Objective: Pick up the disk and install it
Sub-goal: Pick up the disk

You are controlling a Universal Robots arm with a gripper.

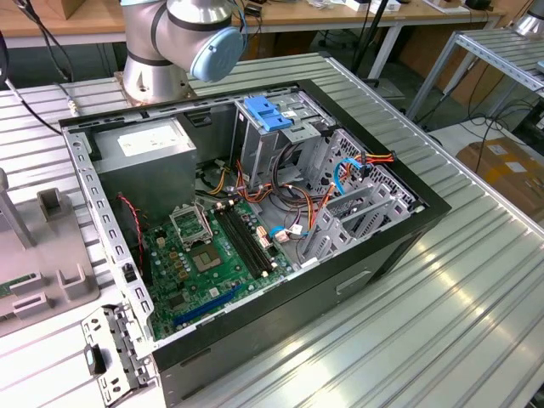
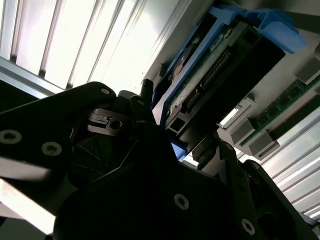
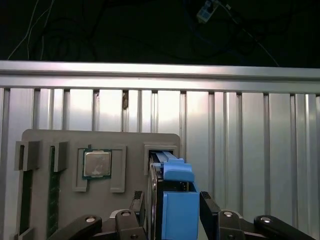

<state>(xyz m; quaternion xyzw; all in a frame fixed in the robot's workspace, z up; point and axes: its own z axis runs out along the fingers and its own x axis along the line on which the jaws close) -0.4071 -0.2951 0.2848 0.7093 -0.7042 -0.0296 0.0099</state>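
In the grey tray point(image 3: 130, 142) — disk point(image 3: 176, 175) upright, tool point(image 3: 172, 200) astride it

One disk point(image 3: 172, 200), one claw point(image 3: 173, 210), one processor chip point(image 3: 97, 164), one grey holder tray point(image 3: 125, 142), one open computer case point(image 1: 357, 285), one robot arm point(image 1: 183, 38).

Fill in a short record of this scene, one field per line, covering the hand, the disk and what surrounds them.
hand: black hand astride the disk, in the first wrist view
disk: flat grey metal disk in bright blue plastic rails, on edge, rising from a slot in the tray
tray: grey plastic fixture tray, also holding a square silver processor chip
case: open black computer case lying on the ribbed metal table
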